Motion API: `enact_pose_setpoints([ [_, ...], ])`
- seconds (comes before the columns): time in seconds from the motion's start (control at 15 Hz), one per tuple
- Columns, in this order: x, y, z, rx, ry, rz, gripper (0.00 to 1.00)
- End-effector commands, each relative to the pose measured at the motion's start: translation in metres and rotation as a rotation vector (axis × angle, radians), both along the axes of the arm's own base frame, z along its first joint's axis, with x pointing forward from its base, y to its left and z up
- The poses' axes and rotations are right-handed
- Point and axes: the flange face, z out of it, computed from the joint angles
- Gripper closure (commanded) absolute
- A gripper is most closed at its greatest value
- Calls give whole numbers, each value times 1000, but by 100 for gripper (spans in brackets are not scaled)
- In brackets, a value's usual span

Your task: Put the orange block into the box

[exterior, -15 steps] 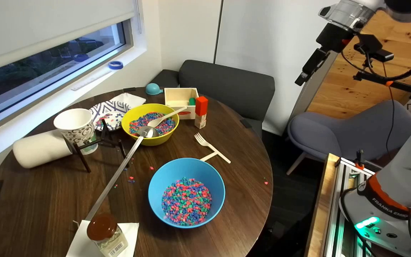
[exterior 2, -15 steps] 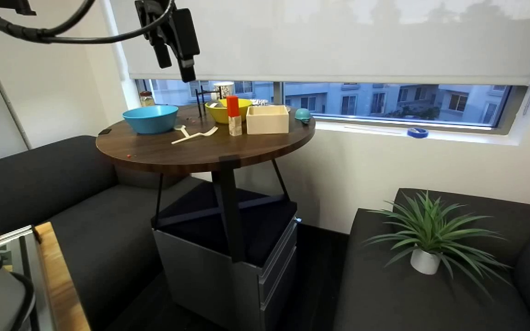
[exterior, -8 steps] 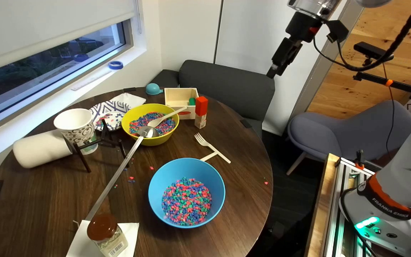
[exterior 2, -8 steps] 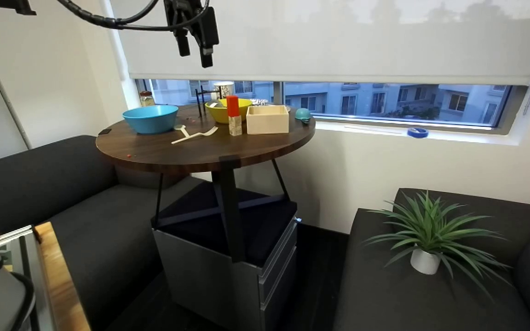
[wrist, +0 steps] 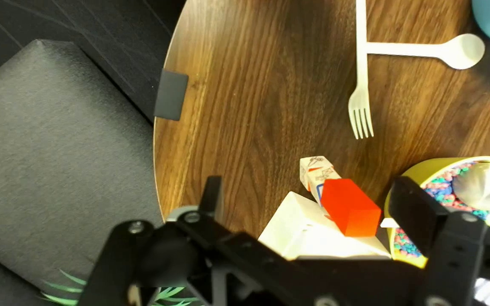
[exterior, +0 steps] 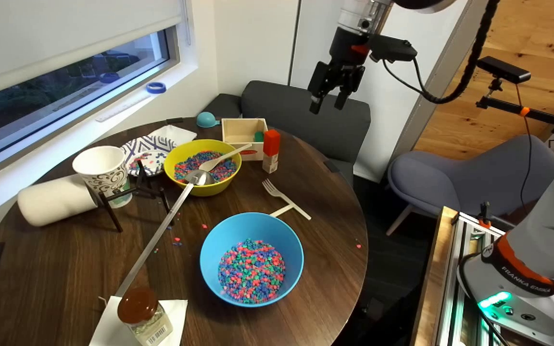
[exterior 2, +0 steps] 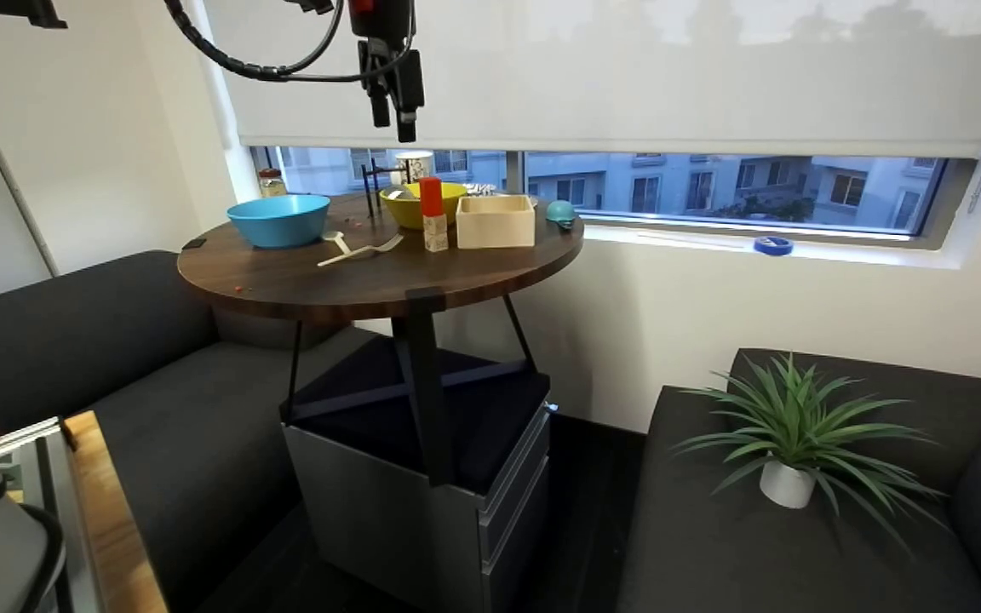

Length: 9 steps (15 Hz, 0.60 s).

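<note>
The orange block (exterior: 271,142) stands upright on top of small patterned pale blocks (exterior: 270,163), right beside the wooden box (exterior 2: 496,224). In the wrist view the orange block (wrist: 349,206) shows between the finger lines, nearer the right finger, with the box (wrist: 280,225) below it and partly hidden by the gripper body. A green piece (exterior: 258,136) lies inside the box. My gripper (exterior: 328,106) is open and empty, high above the table, to the right of the stack in an exterior view. It also shows in an exterior view (exterior 2: 394,129) and in the wrist view (wrist: 308,182).
The yellow bowl (exterior: 176,169) with spoons stands close beside the box and stack. A fork (exterior: 286,199) crosses a pale spoon near the blue bowl (exterior: 214,250). A teal scoop (exterior 2: 560,213) lies beside the box. The cable (exterior: 469,72) hangs from the arm.
My gripper has moved over toward the stack and box, leftward in an exterior view, and has turned so that both fingers show there. The block and box have not moved.
</note>
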Motion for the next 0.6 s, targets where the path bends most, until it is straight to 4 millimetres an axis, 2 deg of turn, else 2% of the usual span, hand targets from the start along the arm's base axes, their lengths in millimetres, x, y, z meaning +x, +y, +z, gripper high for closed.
enact_pose_setpoints([
  [0.0, 27, 18, -12, -15, 18, -32, 0],
  [0.53, 70, 50, -41, -17, 25, -32, 0],
])
